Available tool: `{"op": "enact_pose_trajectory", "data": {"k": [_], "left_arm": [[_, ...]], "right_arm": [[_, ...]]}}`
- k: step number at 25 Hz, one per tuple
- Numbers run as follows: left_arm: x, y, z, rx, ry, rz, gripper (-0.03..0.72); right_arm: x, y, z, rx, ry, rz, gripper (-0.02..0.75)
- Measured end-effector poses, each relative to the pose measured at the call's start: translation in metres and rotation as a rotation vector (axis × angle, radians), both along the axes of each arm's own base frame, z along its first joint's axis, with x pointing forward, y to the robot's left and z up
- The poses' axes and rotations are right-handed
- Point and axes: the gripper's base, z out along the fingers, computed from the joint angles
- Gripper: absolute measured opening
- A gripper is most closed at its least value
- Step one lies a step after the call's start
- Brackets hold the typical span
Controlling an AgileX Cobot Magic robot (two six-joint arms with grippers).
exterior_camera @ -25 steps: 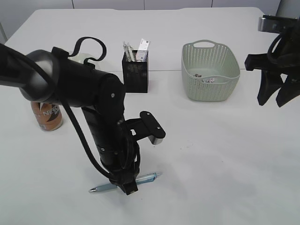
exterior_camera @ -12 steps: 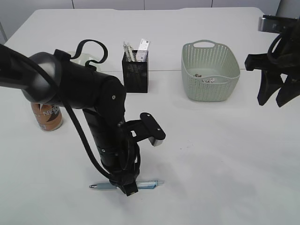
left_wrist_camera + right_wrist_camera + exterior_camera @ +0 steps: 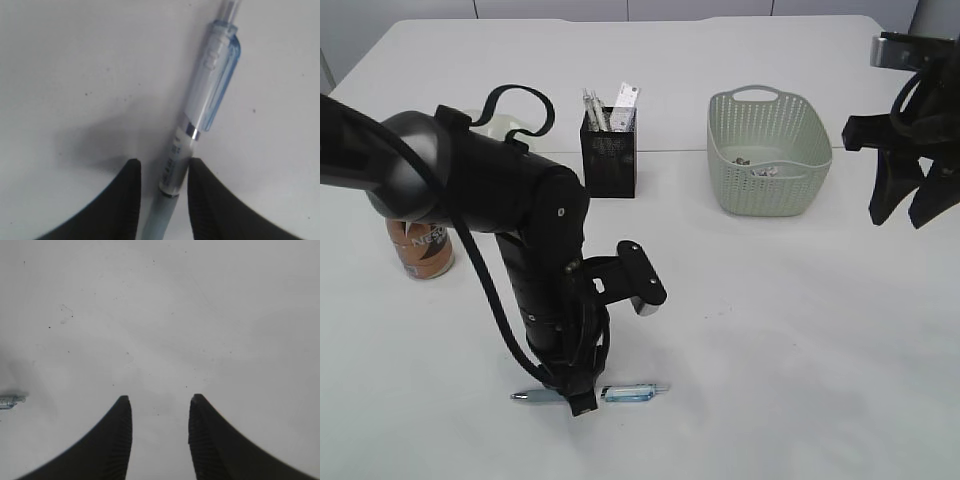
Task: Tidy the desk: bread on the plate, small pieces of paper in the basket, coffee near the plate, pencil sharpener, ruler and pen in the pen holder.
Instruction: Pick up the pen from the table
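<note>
A clear blue pen point(image 3: 635, 392) point(image 3: 210, 100) lies flat on the white desk point(image 3: 800, 330) near the front edge. My left gripper point(image 3: 582, 402) point(image 3: 162, 170) is down over it and open. The pen's barrel runs between the jaws, against the right finger point(image 3: 200, 195), with a gap to the left one. My right gripper point(image 3: 900, 222) point(image 3: 159, 405) hangs open and empty over bare desk at the right. The black mesh pen holder point(image 3: 609, 155) stands at the back. Paper scraps point(image 3: 760, 167) lie in the green basket point(image 3: 767, 190). The coffee point(image 3: 418, 250) stands at the left. The bread is hidden.
A sliver of the pale green plate point(image 3: 505, 125) shows behind my left arm. The pen holder has pens and a white item sticking out. The pen's end point(image 3: 10, 400) shows at the left edge of the right wrist view.
My left gripper has shifted a little around the pen. The pen has swung from a slant to nearly level across the desk. The right arm has not moved.
</note>
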Motion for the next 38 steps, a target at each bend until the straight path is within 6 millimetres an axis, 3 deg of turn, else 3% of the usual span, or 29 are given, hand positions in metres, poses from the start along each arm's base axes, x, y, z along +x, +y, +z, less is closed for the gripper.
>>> {"op": "enact_pose_trajectory", "data": {"k": [21, 31, 38], "left_arm": [[-0.0027, -0.0032, -0.0024, -0.031, 0.03, -0.039, 0.208], [-0.0023, -0.0027, -0.0054, -0.022, 0.03, -0.046, 0.069], [-0.0026, -0.0071, -0.0045, -0.073, 0.043, 0.001, 0.058]], "right_arm": [[0.0, 0.0, 0.0, 0.0, 0.0, 0.0, 0.283], [0.0002, 0.0, 0.0, 0.0, -0.002, 0.0, 0.283], [0.0002, 0.0, 0.0, 0.0, -0.002, 0.0, 0.283]]}}
